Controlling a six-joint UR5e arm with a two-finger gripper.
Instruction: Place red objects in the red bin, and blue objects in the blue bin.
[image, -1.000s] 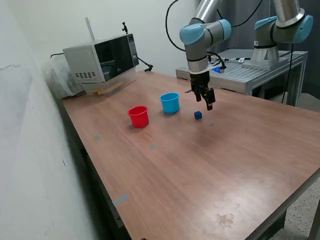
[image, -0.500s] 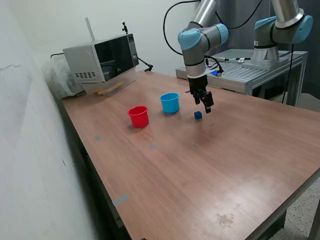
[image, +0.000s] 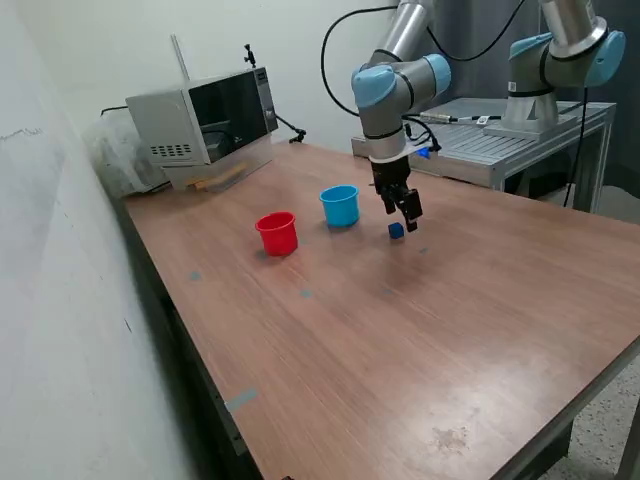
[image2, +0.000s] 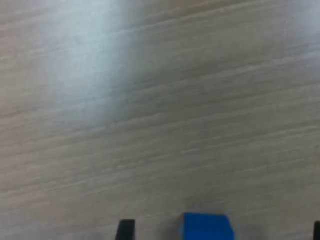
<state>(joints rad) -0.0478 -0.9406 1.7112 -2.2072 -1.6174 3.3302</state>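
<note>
Wood-grain laminate covers the long tabletop (image: 420, 340), which runs along a pale wall on the exterior view's left. At its far corner on that side sits a grey microwave (image: 205, 122) with a dark door. Beyond the far edge, a second blue-jointed arm (image: 570, 60) stands on a metal bench.

Toward the far half of the tabletop stand the two cups: the red cup (image: 277, 233) nearer the wall-side edge, and the light-blue cup (image: 340, 205) just beside it, a little farther back, the two apart. A small dark blue cube (image: 397, 230) lies flat on the wood on the other side of the light-blue cup, near it but not touching.

The UR5e arm reaches down from behind, and its gripper (image: 407, 208) hangs just above and behind that cube, off the surface. In the wrist view, the blue cube (image2: 207, 227) shows at the frame edge with a dark fingertip (image2: 125, 229) to one side and a clear gap between them, so the fingers are spread and hold nothing. Only this one cube can be seen on the table.
</note>
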